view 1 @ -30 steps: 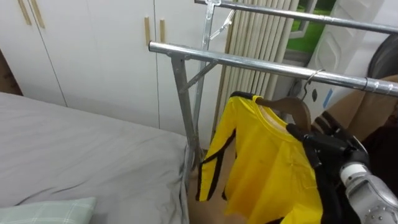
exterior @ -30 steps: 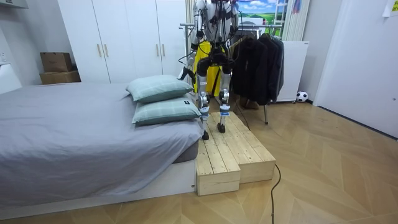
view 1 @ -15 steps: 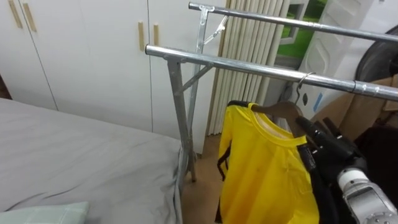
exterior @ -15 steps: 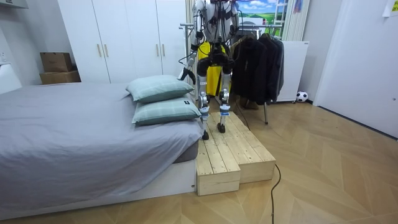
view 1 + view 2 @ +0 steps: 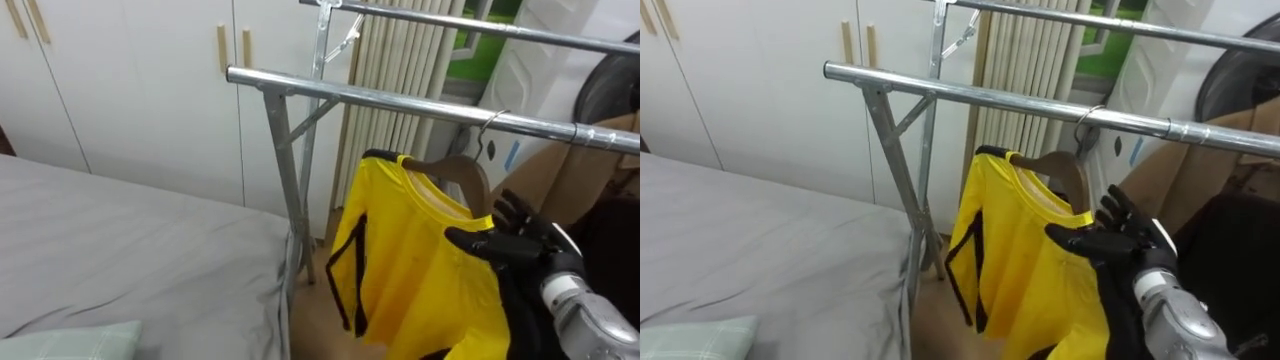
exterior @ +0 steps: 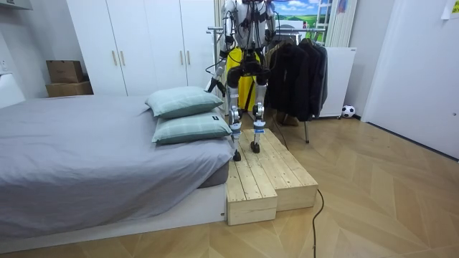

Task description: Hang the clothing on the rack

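- Far to the right hand's left, and lower, a pale green pillow [image 5: 70, 340] lies on the grey bed [image 5: 140, 240]. White wardrobe doors [image 5: 130, 80] stand behind them.
- Left of the hand, the metal post [image 5: 285, 190] of the clothes rack rises to the rail [image 5: 380, 98]. The rail runs across above the hand.
- The yellow shirt [image 5: 410, 270], with black trim down its side, hangs just left of the hand and partly beneath it. It is on a wooden hanger [image 5: 458, 168].
- The hanger's wire hook [image 5: 487, 128] sits over the rail, straight above the hand.
- The right hand [image 5: 522, 250] is at the shirt's near shoulder. Its dark fingers [image 5: 1112, 208] are straightened and spread, and the thumb reaches left across the yellow cloth. It grips nothing.
- Dark clothes [image 5: 612, 245] hang just right of the hand.
- In the room view the robot stands on a wooden platform [image 6: 269, 172] beside the bed, facing the rack. Its left hand [image 6: 213, 84] hangs low at its side, too small to tell its state.
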Motion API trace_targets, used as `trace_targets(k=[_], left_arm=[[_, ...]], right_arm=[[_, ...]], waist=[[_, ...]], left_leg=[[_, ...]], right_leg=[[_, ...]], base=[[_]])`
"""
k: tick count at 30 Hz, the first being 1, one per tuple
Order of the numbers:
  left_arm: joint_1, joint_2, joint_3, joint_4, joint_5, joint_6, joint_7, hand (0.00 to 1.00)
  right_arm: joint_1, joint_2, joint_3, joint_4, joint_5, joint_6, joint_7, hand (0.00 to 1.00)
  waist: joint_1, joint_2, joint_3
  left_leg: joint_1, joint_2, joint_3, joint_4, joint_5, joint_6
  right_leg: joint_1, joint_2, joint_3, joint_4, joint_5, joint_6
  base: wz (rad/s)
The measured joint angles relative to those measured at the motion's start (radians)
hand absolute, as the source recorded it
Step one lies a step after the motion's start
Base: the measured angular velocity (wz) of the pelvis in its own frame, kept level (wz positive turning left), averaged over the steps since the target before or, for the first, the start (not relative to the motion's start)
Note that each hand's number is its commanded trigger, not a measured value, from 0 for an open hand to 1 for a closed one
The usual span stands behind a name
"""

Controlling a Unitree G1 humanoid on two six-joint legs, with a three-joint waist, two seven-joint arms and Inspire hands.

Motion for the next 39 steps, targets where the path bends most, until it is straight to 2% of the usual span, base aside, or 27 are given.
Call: trace_targets(k=[3, 7, 8, 10, 13, 15, 19, 21, 24, 27, 33, 39], left_arm=[[0.001, 0.001, 0.004, 0.010, -0.023, -0.006, 0.001, 0.00], [0.004, 0.006, 0.014, 0.017, -0.039, -0.025, 0.002, 0.00], [0.004, 0.007, 0.016, 0.017, -0.038, -0.026, 0.003, 0.00], [0.004, 0.007, 0.016, 0.017, -0.039, -0.029, 0.005, 0.00], [0.003, 0.006, 0.014, 0.016, -0.039, -0.035, 0.016, 0.00], [0.001, 0.006, 0.015, 0.016, -0.039, -0.039, 0.018, 0.00], [0.000, 0.002, 0.016, 0.015, -0.038, -0.052, 0.030, 0.00], [0.000, 0.002, 0.018, 0.015, -0.037, -0.055, 0.042, 0.00], [-0.011, 0.006, 0.024, 0.013, -0.039, -0.058, 0.050, 0.00], [-0.016, 0.008, 0.032, 0.013, -0.040, -0.058, 0.051, 0.00], [-0.020, 0.015, 0.031, 0.013, -0.040, -0.064, 0.053, 0.00], [-0.027, 0.017, 0.031, 0.004, -0.046, -0.070, 0.051, 0.00]], right_arm=[[0.011, -0.001, -0.003, -0.033, -0.095, -0.001, -0.034, 0.00], [0.059, -0.005, -0.009, -0.099, -0.166, -0.022, -0.059, 0.00], [0.082, -0.005, -0.020, -0.123, -0.189, -0.025, -0.061, 0.00], [0.128, -0.005, -0.042, -0.166, -0.219, -0.029, -0.069, 0.00], [0.240, -0.004, -0.053, -0.271, -0.281, -0.030, -0.085, 0.00], [0.309, 0.003, -0.058, -0.312, -0.322, -0.031, -0.092, 0.00], [0.384, 0.027, -0.087, -0.310, -0.376, -0.032, -0.095, 0.00], [0.425, 0.045, -0.087, -0.309, -0.389, -0.032, -0.105, 0.00], [0.462, 0.054, -0.087, -0.308, -0.399, -0.032, -0.116, 0.00], [0.503, 0.059, -0.088, -0.307, -0.456, -0.031, -0.117, 0.00], [0.597, 0.076, -0.088, -0.300, -0.467, -0.031, -0.111, 0.00], [0.617, 0.102, -0.087, -0.279, -0.462, -0.032, -0.112, 0.00]], waist=[[-0.023, -0.002, 0.0011], [-0.052, -0.007, 0.0028], [-0.068, -0.007, 0.0031], [-0.075, 0.001, 0.0082], [-0.092, 0.005, 0.0096], [-0.102, 0.017, 0.0092], [-0.120, 0.031, 0.0080], [-0.127, 0.039, 0.0044], [-0.150, 0.037, 0.0050], [-0.155, 0.034, 0.0052], [-0.175, 0.030, 0.0070], [-0.183, 0.036, 0.0094]], left_leg=[[-0.002, 0.000, 0.009, 0.000, 0.000, 0.000], [-0.004, 0.000, 0.015, 0.000, 0.000, 0.000], [-0.005, 0.000, 0.015, 0.000, 0.000, 0.000], [-0.003, 0.001, 0.024, -0.002, 0.000, 0.000], [-0.005, 0.002, 0.036, -0.013, 0.000, 0.000], [-0.002, 0.003, 0.043, -0.017, 0.000, 0.000], [0.002, 0.003, 0.062, -0.016, 0.000, 0.000], [0.004, 0.002, 0.064, -0.016, 0.000, 0.000], [-0.003, 0.001, 0.066, -0.017, 0.000, 0.000], [-0.003, 0.002, 0.084, -0.017, 0.000, 0.000], [-0.001, 0.003, 0.092, -0.023, -0.001, 0.000], [-0.002, 0.002, 0.114, -0.033, -0.003, -0.001]], right_leg=[[-0.007, 0.001, 0.007, 0.001, 0.000, 0.000], [-0.012, 0.008, 0.018, 0.001, 0.000, 0.000], [-0.012, 0.006, 0.022, 0.000, 0.001, 0.000], [-0.015, 0.006, 0.028, -0.001, 0.001, 0.001], [-0.016, 0.010, 0.040, 0.000, 0.001, 0.001], [-0.018, 0.014, 0.048, 0.005, 0.002, 0.001], [-0.032, 0.014, 0.061, 0.016, 0.002, 0.000], [-0.038, 0.017, 0.080, 0.019, 0.002, 0.001], [-0.049, 0.021, 0.095, 0.020, 0.002, 0.001], [-0.055, 0.029, 0.106, 0.029, 0.001, 0.001], [-0.063, 0.032, 0.129, 0.038, -0.002, 0.000], [-0.089, 0.039, 0.146, 0.065, -0.001, -0.003]], base=[[-0.08], [-0.06], [0.00], [-0.11], [-0.13], [-0.14], [-0.14], [-0.21], [-0.08], [-0.13], [-0.04], [-0.13]])
